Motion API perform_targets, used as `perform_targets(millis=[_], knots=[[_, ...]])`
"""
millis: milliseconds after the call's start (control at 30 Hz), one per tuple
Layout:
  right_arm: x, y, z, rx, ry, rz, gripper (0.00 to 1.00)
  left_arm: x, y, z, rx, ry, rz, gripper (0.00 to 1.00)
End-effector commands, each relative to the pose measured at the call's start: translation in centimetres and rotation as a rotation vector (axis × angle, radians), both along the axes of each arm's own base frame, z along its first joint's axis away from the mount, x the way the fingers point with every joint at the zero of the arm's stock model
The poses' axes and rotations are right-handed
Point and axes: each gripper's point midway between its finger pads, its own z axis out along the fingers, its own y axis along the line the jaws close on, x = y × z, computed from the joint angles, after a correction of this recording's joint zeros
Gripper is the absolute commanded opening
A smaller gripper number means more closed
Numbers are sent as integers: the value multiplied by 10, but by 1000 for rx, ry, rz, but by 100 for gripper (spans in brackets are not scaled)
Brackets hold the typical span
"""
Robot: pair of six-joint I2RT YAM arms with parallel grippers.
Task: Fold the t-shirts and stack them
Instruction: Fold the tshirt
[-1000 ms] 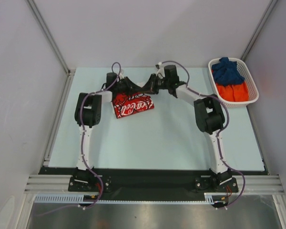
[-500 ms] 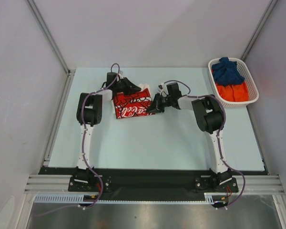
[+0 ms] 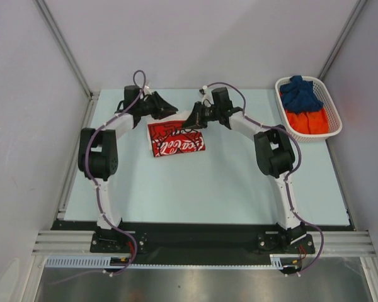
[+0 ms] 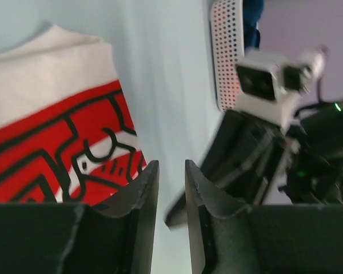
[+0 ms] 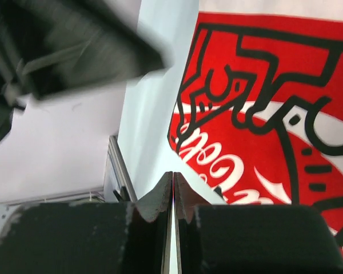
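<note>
At the far edge of the cloth, we saw our left end effector [image 4: 171, 171] with its fingers a narrow gap apart and nothing between them. Our right end effector [image 5: 172, 178] had its fingers pressed together, empty. Both hovered by the white t-shirt [image 3: 176, 138], which lay folded, red print up, on the bench [image 3: 227, 182]. Well apart, at the far right, the dark blue t-shirt [image 3: 299, 93] and the orange t-shirt [image 3: 306, 120] lay heaped in the basket [image 3: 333, 123].
</note>
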Motion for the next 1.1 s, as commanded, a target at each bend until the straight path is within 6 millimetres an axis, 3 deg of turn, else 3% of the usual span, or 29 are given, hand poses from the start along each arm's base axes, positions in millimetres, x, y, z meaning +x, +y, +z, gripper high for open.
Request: perform_targets(millis=[0,33,100,133,200,367,467,600,733,767,833,867,933,967,1000,1067], knots=[[34,-2,-10,56,19,-105,8,-38,0,7,-30,-28,-41,29],[41,-3,-10,75,20,-111,8,-55,2,-15,-26,36,-36,29],[59,-6,-16,108,29,-112,7,-67,1,-22,-65,43,-27,27],[64,-6,-17,115,31,-111,7,-82,2,-41,-75,93,-20,26],[73,-9,-40,93,49,-117,7,-89,6,-57,-69,121,1,25],[89,-16,-59,66,63,-151,7,-100,23,-94,5,208,43,24],[97,-25,-64,62,70,-180,8,-97,39,-104,71,232,77,24],[108,-35,-65,57,77,-220,8,-97,51,-99,87,237,85,29],[112,-44,-57,40,79,-233,8,-103,52,-62,110,136,44,42],[111,-45,-46,40,66,-230,8,-109,56,-51,148,114,32,44],[106,-49,-39,12,64,-219,8,-112,63,-38,197,103,34,53],[104,-51,-20,3,33,-220,9,-116,73,-32,256,92,44,57],[93,-60,-14,-66,27,-209,10,-114,82,-24,320,66,61,66],[90,-63,-12,-99,24,-218,11,-116,89,-27,373,60,64,67],[79,-69,2,-130,35,-219,11,-116,93,-28,400,62,67,70],[65,-78,1,-179,45,-214,12,-117,100,-34,452,78,59,82]])
